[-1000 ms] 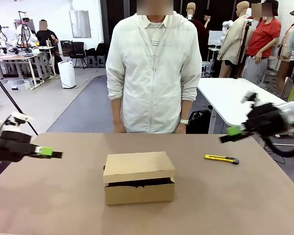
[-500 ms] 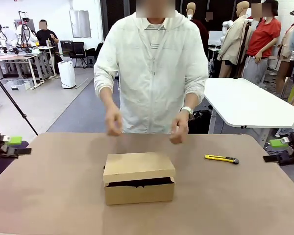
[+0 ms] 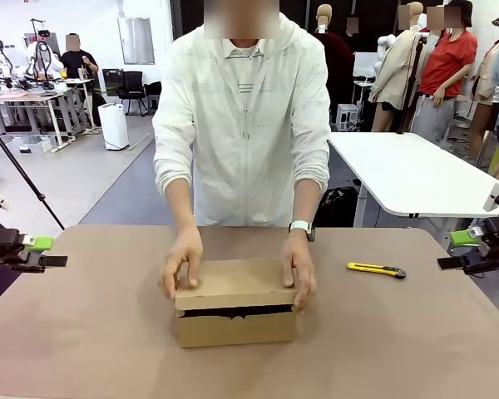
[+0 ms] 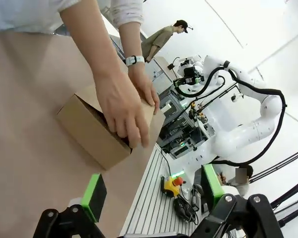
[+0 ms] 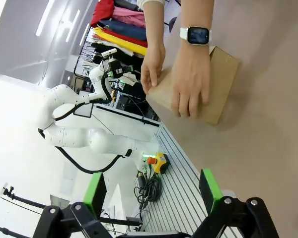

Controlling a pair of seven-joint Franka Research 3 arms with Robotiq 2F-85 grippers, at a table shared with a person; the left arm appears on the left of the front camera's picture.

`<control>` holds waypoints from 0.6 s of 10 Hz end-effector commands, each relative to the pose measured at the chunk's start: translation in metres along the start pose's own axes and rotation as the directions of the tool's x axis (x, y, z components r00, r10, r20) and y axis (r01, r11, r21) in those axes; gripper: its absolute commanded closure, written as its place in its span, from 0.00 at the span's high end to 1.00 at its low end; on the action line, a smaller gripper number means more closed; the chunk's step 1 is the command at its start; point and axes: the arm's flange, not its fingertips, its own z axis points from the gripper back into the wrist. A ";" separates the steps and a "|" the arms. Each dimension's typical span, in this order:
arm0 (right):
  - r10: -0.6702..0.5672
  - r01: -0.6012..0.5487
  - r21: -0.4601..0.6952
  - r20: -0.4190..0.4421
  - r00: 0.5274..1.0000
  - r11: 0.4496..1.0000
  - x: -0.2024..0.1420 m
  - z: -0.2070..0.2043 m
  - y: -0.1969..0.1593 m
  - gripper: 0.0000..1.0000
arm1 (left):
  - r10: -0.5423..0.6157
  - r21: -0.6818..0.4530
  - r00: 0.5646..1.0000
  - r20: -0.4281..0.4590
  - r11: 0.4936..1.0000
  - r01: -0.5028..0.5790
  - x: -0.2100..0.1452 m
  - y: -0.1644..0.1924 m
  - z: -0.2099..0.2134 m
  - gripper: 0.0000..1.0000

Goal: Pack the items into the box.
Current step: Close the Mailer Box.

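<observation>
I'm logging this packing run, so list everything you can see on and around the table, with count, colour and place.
box: one, plain brown cardboard, middle of the table, lid nearly down with a dark gap at the front.
utility knife: one, yellow and black, lying flat on the table to the right of the box, apart from it.
table: one, brown top.
white table: one, behind the person, to the right.
person's hands: two, one on each end of the box lid, a watch on one wrist.
left gripper: one, black with green pads, fingers open, at the table's left edge.
right gripper: one, black with green pads, fingers open, at the table's right edge.
</observation>
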 end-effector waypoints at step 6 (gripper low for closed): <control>0.001 -0.001 0.010 0.005 1.000 1.000 0.003 0.002 0.004 1.00 | -0.004 0.005 1.000 -0.006 1.000 0.004 -0.001 -0.002 0.004 1.00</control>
